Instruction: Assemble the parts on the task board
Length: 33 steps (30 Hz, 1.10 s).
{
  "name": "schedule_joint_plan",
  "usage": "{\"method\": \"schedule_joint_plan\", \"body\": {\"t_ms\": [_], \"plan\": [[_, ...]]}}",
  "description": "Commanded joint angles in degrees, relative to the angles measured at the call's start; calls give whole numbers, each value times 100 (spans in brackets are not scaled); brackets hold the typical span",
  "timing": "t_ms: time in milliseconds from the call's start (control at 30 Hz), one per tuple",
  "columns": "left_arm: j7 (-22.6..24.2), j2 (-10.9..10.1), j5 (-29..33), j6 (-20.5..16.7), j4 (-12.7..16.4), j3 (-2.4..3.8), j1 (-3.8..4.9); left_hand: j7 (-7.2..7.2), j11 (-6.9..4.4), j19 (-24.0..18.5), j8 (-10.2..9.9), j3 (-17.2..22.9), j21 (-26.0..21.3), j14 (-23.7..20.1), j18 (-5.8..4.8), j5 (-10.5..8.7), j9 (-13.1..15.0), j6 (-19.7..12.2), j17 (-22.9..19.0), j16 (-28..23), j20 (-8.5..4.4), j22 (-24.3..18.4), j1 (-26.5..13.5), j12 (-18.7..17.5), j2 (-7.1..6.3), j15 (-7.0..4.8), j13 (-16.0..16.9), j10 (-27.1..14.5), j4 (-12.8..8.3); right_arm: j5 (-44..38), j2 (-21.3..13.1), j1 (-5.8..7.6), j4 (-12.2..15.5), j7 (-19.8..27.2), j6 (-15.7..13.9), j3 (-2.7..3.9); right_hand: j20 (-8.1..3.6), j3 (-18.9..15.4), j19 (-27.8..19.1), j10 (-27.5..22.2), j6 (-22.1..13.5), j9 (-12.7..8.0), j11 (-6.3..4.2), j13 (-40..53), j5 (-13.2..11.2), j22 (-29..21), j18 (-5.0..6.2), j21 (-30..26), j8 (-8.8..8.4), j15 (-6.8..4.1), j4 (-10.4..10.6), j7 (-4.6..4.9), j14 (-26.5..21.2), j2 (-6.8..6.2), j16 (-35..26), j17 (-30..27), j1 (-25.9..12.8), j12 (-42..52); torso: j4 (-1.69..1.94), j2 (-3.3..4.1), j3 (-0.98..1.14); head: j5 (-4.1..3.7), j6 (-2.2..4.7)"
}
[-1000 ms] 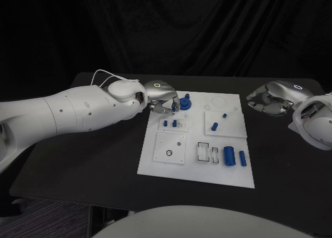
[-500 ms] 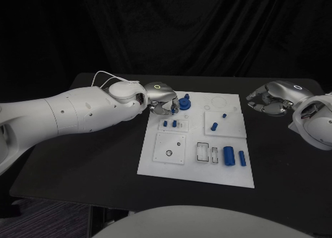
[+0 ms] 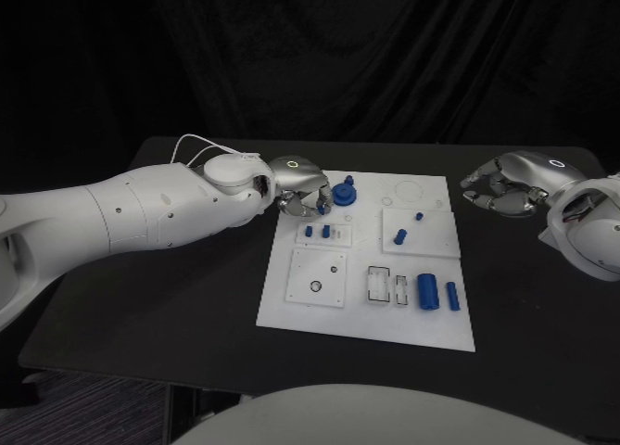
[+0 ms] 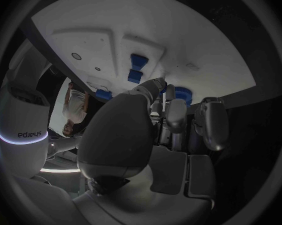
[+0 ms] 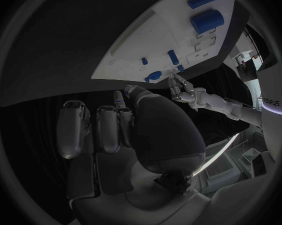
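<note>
A black table [image 3: 163,306] is standing before a dark curtain [image 3: 390,65] that is hanging in folds across the whole back, beyond both hands. A strip of purplish patterned floor [image 3: 82,408] is showing below the table's near corner, on the left hand's side.

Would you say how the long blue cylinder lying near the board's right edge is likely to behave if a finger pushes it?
The blue cylinder lies on its side on the flat task board, so it would probably roll sideways. It looks rigid and small, likely light, so a slight nudge might send it off the edge.
</note>
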Motion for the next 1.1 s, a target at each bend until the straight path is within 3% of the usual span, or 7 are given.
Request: {"method": "schedule_joint_plan", "body": {"t_ms": [33, 467, 1100], "plan": [[4, 26, 2, 61, -22, 5, -26, 25, 24, -38, -20, 4, -32, -36, -24, 7, -6, -31, -6, -36, -2, 1016, 49, -25, 32, -13, -9, 14, -30, -12, -5, -12, 3, -35, 21, 4, 38, 31, 119, -51, 20, -9, -7, -320, 26, 1102, 82, -35, -21, 17, -7, 10, 291, 3, -17, -5, -28, -26, 6, 3, 2, -10, -1], [24, 94, 2, 56, -124, 5, -89, 22, 27, -43, -43, 12, -38, -40, -23, 18, -15, -59, -12, -39, -2, 1015, 61, -36, 38, -10, -11, 15, -41, -12, -6, -12, 7, -37, 25, 4, 38, 37, 119, -53, 19, -10, -8, -324, 25, 1102, 82, -35, -23, 17, -17, 10, 291, 1, -17, -5, -24, -28, 4, 4, 0, -13, -1], [34, 138, 2, 73, -75, 5, -113, 18, 23, -63, -62, 14, -65, -47, -17, 19, -24, -82, -24, -46, 1, 1006, 63, -29, 51, -7, -5, 42, -43, -12, 7, -12, 7, -59, 61, 4, 38, 43, 116, -55, 19, -10, -8, -326, 23, 1099, 84, -45, -24, 16, -23, 9, 290, 2, -23, -15, -21, -30, 6, 4, -1, 2, -1]]}}
